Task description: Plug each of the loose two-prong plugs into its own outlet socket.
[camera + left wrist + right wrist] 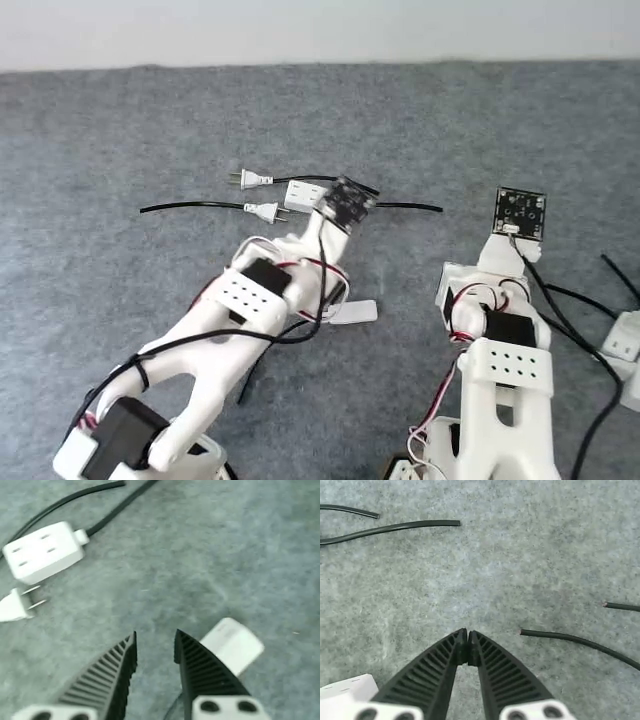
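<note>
A white outlet socket (300,193) (44,551) lies on the grey carpet with a black cord. Two two-prong plugs lie to the left of it, one a little farther back than the other, both loose. My left gripper (155,639) hangs open over bare carpet a little away from the socket, with nothing between its fingers. A white block (232,644) lies right beside one finger. My right gripper (467,636) is shut and empty, low over the carpet, far from the plugs.
Loose black cord ends (390,528) (580,640) lie around my right gripper. More white outlet blocks (625,335) with black cords sit at the right edge. A white block (345,692) is beside my right arm. The carpet's left side is open.
</note>
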Action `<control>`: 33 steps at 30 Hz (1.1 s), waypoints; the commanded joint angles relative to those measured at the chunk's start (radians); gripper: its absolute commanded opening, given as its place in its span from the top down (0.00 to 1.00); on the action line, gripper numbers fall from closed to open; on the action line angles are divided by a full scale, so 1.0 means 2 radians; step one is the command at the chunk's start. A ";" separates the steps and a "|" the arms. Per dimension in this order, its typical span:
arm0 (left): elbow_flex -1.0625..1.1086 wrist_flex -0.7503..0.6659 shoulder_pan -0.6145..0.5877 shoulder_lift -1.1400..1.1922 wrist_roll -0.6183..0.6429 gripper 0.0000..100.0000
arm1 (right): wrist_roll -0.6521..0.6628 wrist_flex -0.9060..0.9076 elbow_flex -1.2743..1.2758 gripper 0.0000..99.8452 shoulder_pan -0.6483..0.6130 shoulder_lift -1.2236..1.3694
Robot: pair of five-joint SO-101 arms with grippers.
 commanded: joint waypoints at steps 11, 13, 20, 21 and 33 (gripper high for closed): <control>-0.035 0.109 0.068 0.044 0.006 0.98 | 0.006 -0.015 -0.006 0.99 0.001 -0.004; -0.031 0.133 0.093 0.044 0.006 0.98 | 0.006 -0.017 -0.005 0.99 0.001 -0.004; -0.002 0.120 0.150 0.041 0.005 0.98 | 0.007 -0.020 -0.004 0.99 0.001 -0.004; -0.003 0.120 0.150 0.041 0.005 0.98 | 0.007 -0.020 -0.004 0.99 0.001 -0.004; -0.013 0.088 0.087 0.021 -0.042 0.97 | 0.010 -0.020 -0.004 0.99 0.001 -0.004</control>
